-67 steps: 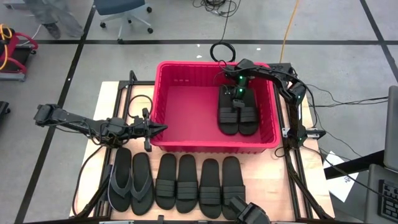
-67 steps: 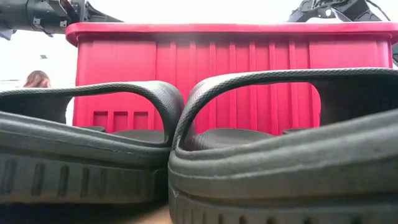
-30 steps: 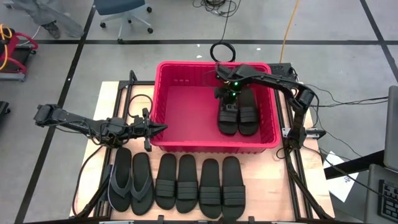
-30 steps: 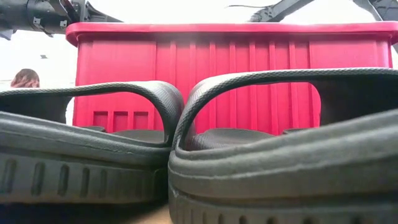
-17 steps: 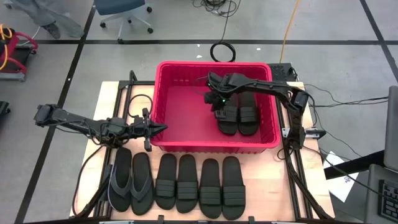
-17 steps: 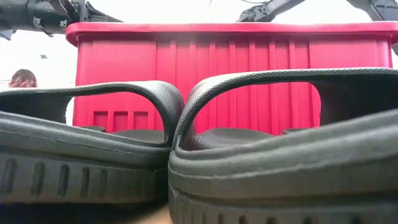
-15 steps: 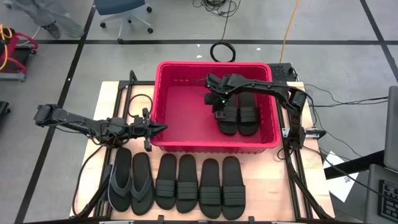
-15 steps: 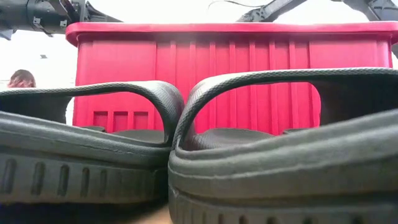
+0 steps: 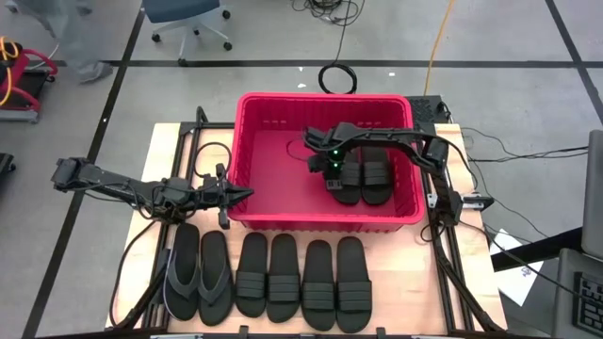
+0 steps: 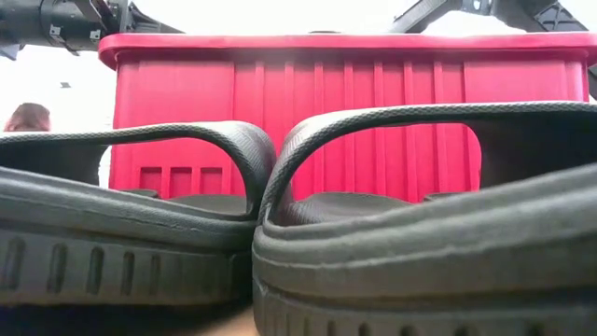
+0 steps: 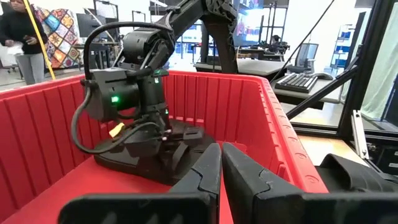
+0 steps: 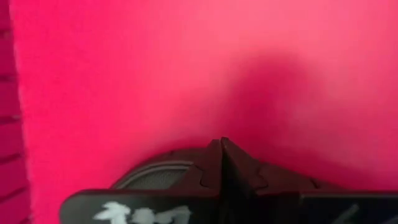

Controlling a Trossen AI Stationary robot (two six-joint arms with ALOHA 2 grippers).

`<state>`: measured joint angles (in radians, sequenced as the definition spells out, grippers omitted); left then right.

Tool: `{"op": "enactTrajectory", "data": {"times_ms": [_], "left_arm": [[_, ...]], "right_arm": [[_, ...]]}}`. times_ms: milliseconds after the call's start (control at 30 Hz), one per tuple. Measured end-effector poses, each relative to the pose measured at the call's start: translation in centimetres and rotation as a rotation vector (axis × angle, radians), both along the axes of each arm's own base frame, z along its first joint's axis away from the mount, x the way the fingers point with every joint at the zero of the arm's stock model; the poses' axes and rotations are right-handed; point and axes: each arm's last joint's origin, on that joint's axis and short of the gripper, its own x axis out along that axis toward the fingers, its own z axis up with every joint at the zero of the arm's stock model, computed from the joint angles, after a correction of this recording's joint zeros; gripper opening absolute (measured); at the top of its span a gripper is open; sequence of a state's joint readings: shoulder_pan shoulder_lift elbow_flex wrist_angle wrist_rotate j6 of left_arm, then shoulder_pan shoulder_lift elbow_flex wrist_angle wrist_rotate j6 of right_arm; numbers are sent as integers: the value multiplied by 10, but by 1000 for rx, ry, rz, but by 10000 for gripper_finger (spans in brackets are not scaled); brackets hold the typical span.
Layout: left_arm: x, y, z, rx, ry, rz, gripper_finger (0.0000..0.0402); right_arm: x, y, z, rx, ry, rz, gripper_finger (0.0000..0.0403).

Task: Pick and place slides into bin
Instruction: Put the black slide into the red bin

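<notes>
We see our right gripper (image 9: 329, 174) closed and empty inside the red bin (image 9: 254, 202), beside two slides (image 9: 362, 179) lying there. Our left gripper (image 9: 243, 194), closed and empty, rests at the bin's left wall. Six slides (image 9: 268, 273) line the table (image 9: 396, 282).

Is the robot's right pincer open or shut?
Shut. The right pincer shows its two fingers pressed together with nothing between them, above the red bin's floor, beside the two slides inside.

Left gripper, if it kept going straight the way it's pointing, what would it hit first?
Probably the bin: the shut left gripper already points at its near-left corner rim. Height is unclear; clearing the rim, it heads toward the right gripper.
</notes>
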<state>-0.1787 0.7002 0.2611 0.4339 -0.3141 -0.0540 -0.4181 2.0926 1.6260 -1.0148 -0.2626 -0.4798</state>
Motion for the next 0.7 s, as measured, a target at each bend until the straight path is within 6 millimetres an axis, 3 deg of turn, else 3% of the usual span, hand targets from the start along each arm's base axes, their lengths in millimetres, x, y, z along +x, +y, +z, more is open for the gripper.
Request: {"op": "enactTrajectory", "data": {"times_ms": [400, 567, 700], "left_arm": [[0, 0, 0, 0, 3, -1, 21], [0, 0, 0, 0, 3, 0, 21], [0, 0, 0, -1, 3, -1, 21]], "right_arm": [[0, 1, 2, 0, -1, -29, 0], [7, -4, 17, -66, -124, -90, 0], [11, -11, 34, -245, -204, -140, 0]]}}
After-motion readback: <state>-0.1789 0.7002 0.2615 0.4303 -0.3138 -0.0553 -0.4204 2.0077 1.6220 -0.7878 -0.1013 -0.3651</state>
